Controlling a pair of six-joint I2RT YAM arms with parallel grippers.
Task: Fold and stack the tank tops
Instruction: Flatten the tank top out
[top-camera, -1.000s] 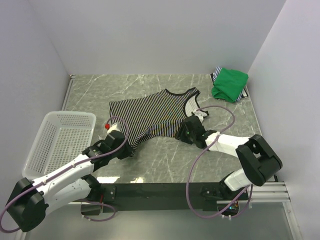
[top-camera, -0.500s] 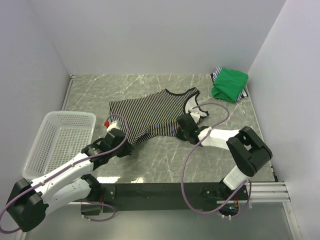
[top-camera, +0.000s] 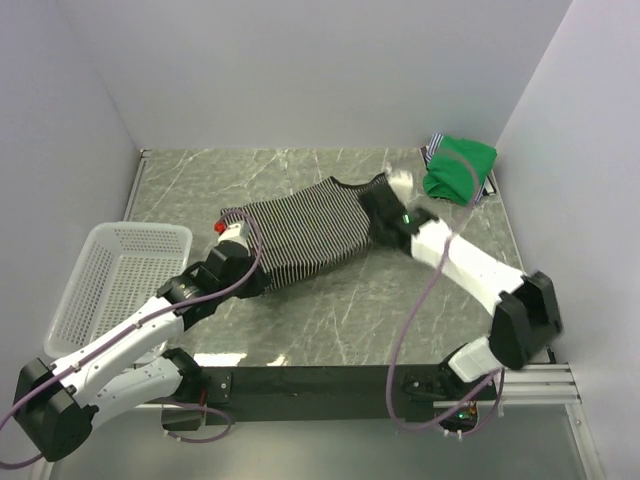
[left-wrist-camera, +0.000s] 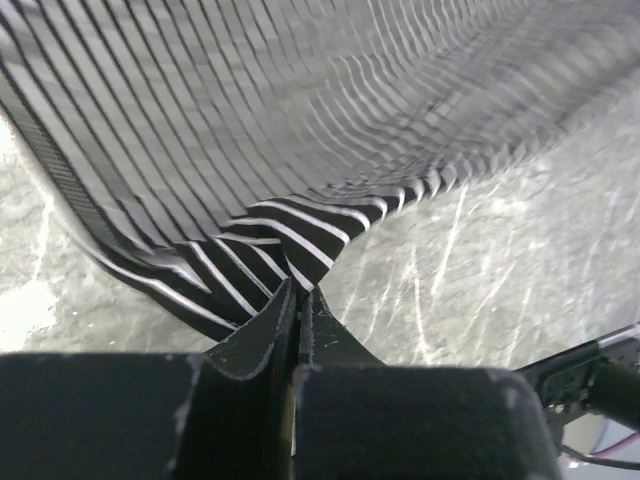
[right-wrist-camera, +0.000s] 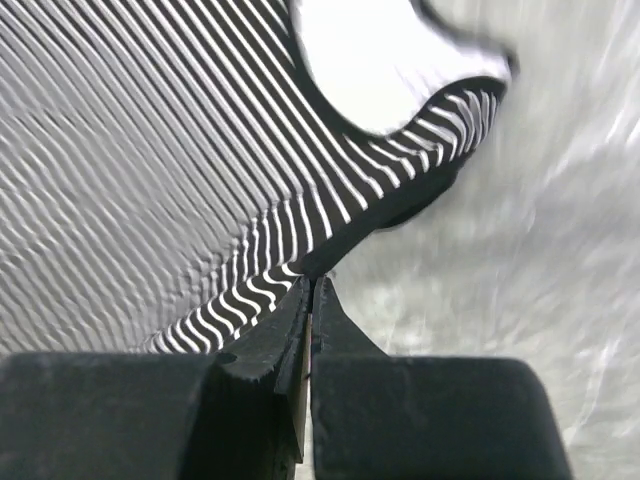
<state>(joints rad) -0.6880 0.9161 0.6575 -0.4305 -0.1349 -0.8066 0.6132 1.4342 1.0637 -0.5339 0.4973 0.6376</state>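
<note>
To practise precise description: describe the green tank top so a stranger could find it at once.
Start at the marble-patterned table and look to its far right corner. The green tank top lies there in a crumpled heap. Its plain bright green sets it apart from the striped tank top stretched out mid-table.

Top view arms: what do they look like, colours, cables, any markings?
The left arm and right arm match: white shell links, chunky black joints, a mauve cable running loosely along each. A small red spot sits by the left wrist. The left pincer and right pincer are matte black, tapering to thin tips, edges scuffed pale.
</note>
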